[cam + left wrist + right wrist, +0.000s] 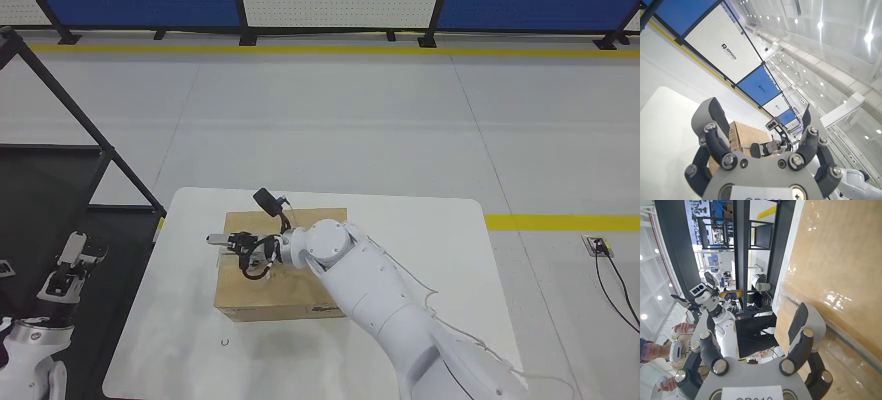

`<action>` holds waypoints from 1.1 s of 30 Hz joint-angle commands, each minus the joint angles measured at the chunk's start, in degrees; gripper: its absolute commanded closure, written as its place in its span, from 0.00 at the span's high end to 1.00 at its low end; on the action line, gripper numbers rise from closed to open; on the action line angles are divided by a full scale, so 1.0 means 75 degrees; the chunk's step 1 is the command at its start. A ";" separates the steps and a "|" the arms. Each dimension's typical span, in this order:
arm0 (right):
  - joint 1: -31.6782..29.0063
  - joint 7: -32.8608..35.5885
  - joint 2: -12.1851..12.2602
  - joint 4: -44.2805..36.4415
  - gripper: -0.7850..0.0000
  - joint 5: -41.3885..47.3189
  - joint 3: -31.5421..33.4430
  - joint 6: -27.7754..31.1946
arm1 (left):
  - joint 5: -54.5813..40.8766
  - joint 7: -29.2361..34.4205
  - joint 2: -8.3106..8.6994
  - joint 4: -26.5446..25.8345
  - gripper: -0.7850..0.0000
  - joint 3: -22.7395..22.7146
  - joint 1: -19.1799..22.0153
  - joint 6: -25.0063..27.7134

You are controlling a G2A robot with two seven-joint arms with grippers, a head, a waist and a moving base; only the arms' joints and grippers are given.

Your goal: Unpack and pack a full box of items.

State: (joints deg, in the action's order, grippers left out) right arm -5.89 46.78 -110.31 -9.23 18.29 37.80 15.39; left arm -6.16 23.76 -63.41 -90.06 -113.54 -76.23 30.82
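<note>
Closest to the lens, right gripper (pixel 753 311) spread wide and empty, one pad (pixel 797 323) just above the taped seam (pixel 848 337) on top of the box (pixel 838 256). Box itself closed on the white bench (pixel 420 260), flaps down, glossy tape (pixel 829 298) running along the join. Left gripper (pixel 762 106) likewise open with nothing in it, held off the bench's side and well apart from the box. Looks stiff at edges and corners, likely softer across the top panels, so no hard pressing in the middle. Probably heavy if as full as the task says; unwise to lift by one flap. Slick tape, poor purchase for pads. Best bet judged from here: catch a tape end or flap edge at the seam to open; for shifting, clamp opposite side walls low, one gripper each.
</note>
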 commanded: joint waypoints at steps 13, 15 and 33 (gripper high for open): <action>-0.0199 0.0375 0.0624 0.0130 1.00 -0.0016 0.0473 0.0616 | 0.0257 0.0196 0.0058 -0.0117 1.00 0.0406 0.0282 -0.0109; -0.0238 0.0430 0.0718 0.0101 1.00 -0.0035 0.0532 0.0694 | 0.0304 0.0192 0.0064 -0.0145 1.00 0.0465 0.0308 -0.0130; -0.0873 0.0670 0.1655 -0.0769 1.00 -0.0265 0.1148 0.1284 | 0.0666 0.0103 0.0083 -0.0364 1.00 0.1108 0.0513 -0.0285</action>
State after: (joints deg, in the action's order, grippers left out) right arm -11.98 51.41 -98.45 -14.01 16.37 45.99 24.93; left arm -1.27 24.60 -62.79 -92.71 -105.51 -72.47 28.75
